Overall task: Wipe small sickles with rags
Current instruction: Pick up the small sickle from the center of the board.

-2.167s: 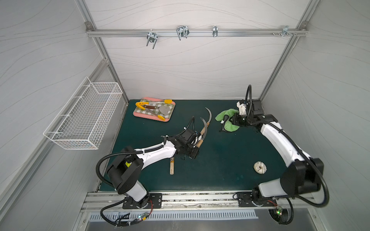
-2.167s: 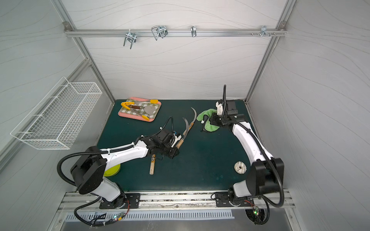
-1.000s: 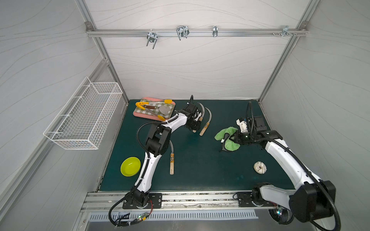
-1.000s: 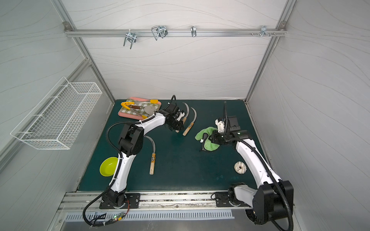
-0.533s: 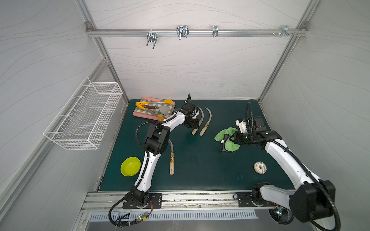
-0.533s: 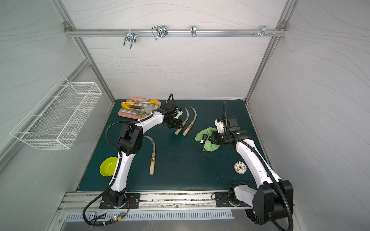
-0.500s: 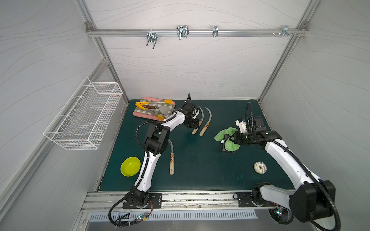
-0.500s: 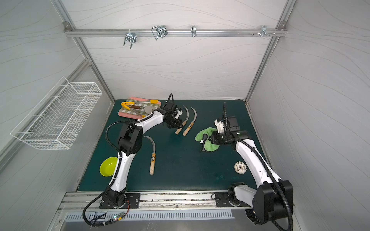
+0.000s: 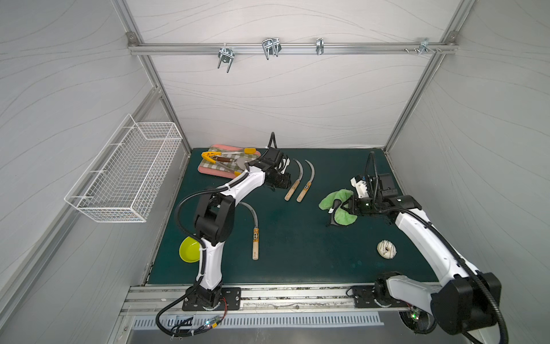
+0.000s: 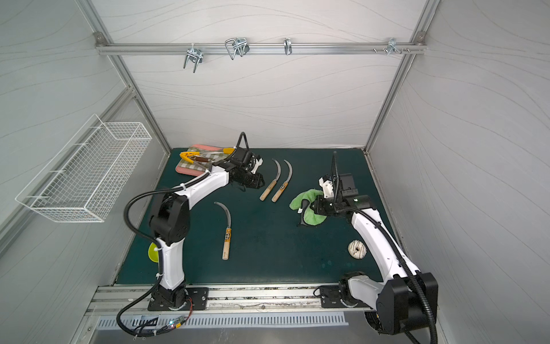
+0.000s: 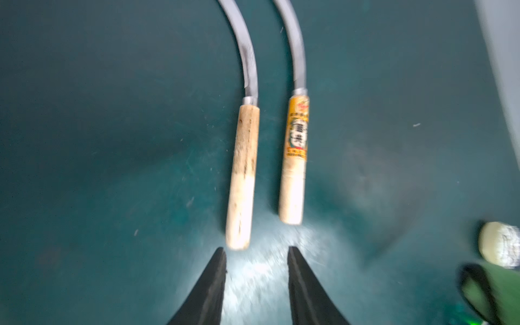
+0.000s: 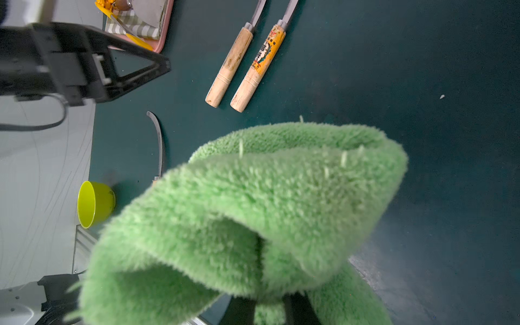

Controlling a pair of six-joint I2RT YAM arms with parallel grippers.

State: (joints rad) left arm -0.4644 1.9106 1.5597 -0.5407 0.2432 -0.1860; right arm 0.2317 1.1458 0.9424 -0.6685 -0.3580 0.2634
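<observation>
One sickle [image 12: 159, 143] half behind rag [image 12: 253, 197].

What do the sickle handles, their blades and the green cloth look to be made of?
Handles: pale unvarnished wood, going by grain streaks and dark stains; one carries an orange paper-like label. Blades: dull grey metal, faintly scuffed. Cloth: fluffy green pile, probably microfibre.

Left wrist view motion-blurred, blades of plain-handled sickle [image 11: 242, 174] and labelled sickle [image 11: 294, 157] cut off at frame edge; right wrist view: rag [image 12: 253, 211] covers tips of right gripper [image 12: 269, 309] and handle of third sickle [image 12: 158, 140].
</observation>
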